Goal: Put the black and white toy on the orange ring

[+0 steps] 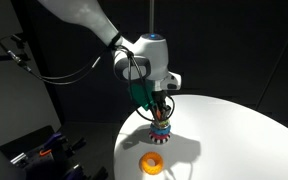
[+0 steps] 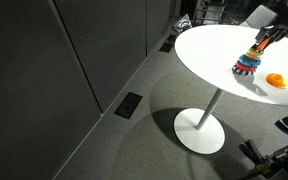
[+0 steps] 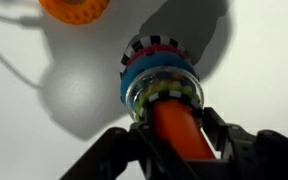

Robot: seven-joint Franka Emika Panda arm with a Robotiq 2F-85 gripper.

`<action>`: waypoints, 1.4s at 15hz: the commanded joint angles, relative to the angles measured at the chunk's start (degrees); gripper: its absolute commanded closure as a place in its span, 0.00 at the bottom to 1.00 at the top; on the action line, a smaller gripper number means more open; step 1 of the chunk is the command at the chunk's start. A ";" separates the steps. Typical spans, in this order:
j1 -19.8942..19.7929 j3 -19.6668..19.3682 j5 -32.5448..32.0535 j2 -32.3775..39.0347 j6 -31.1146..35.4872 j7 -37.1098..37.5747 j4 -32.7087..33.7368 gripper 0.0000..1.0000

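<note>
Nearest the wrist camera, found the gripper (image 3: pixel 174 135) with its jaws drawn in narrowly on the orange peg (image 3: pixel 172 115) of the ringed stack (image 3: pixel 159 80), dark fingers (image 3: pixel 229 152) at the peg's two sides with a gap showing on the right. Saw the black and white toy (image 3: pixel 147 44) as a checked band at the stack's far end, beneath its red and blue rings, low against the white table (image 3: pixel 264 60). Spotted the orange ring (image 3: pixel 74 8) lying flat near the stack, apart from it. Found, in both exterior views, the gripper (image 1: pixel 161 108) straight above the stack (image 1: pixel 161 128), and the orange ring (image 2: pixel 275 80) just beside the stack (image 2: pixel 248 63) on the table.
</note>
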 commanded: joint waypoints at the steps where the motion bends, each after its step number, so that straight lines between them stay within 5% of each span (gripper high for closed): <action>1: -0.73 0.43 0.55 -0.39 -0.71 0.41 0.57 0.46; 4: -0.67 0.31 0.40 -0.20 -0.83 0.68 0.76 0.46; 8: -0.55 0.15 0.13 -0.23 -0.90 1.02 0.67 0.10; 11: -0.56 0.12 0.11 -0.12 -0.83 1.00 0.61 0.00; 21: -1.07 0.44 0.73 1.10 -0.78 0.48 0.96 0.00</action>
